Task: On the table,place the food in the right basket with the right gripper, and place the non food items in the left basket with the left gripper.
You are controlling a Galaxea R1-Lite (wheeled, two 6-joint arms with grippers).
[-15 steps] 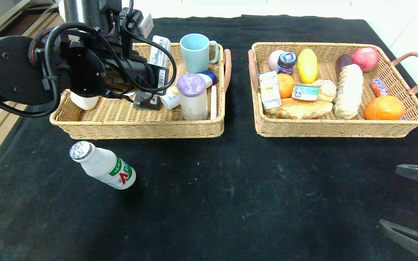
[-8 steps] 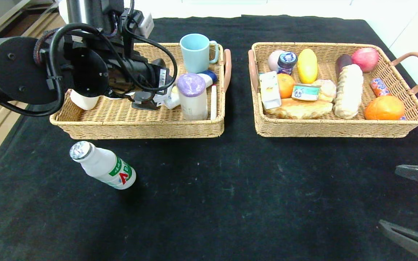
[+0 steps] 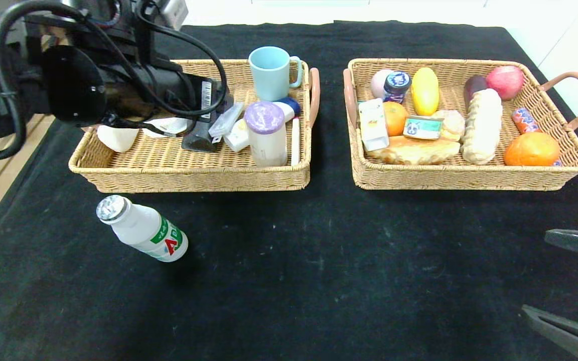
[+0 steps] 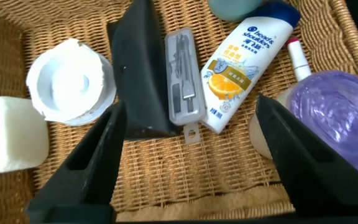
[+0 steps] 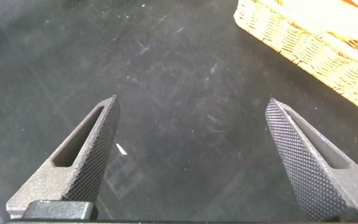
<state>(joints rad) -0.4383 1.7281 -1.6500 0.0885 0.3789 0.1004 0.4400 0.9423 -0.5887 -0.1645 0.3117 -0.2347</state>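
You are working on a surface (image 3: 289,281) covered with black cloth, with a pale wall behind it and a wooden floor at the robot's left. On this cloth stand two wicker baskets side by side, near each other but apart. The left basket (image 3: 193,175) holds non-food things: a light blue mug (image 3: 270,72), a jar with a purple lid (image 3: 266,131), a white cup (image 3: 116,138) and some smaller pieces. The right basket (image 3: 469,173) is full of food, among it a long bread (image 3: 482,125), an orange (image 3: 531,149), a red apple (image 3: 504,81) and a yellow fruit (image 3: 425,91).

One white bottle (image 3: 142,229) with a green and red label lies tilted on the cloth, in front of the left basket and outside both baskets.

The left end effector (image 4: 191,155) hangs over the left basket with its two fingers spread wide and nothing between them. From the head camera you cannot see its fingers, because the arm covers them. The left wrist camera shows what lies below: a clear plastic case (image 4: 184,78) lying beside a black block (image 4: 138,74), a shampoo bottle (image 4: 244,62) just beside it, and a white soap bar (image 4: 14,134).

The right end effector (image 5: 194,162) is low at the robot's right, above bare cloth, wide open and empty. Its own camera shows a corner of the right basket.
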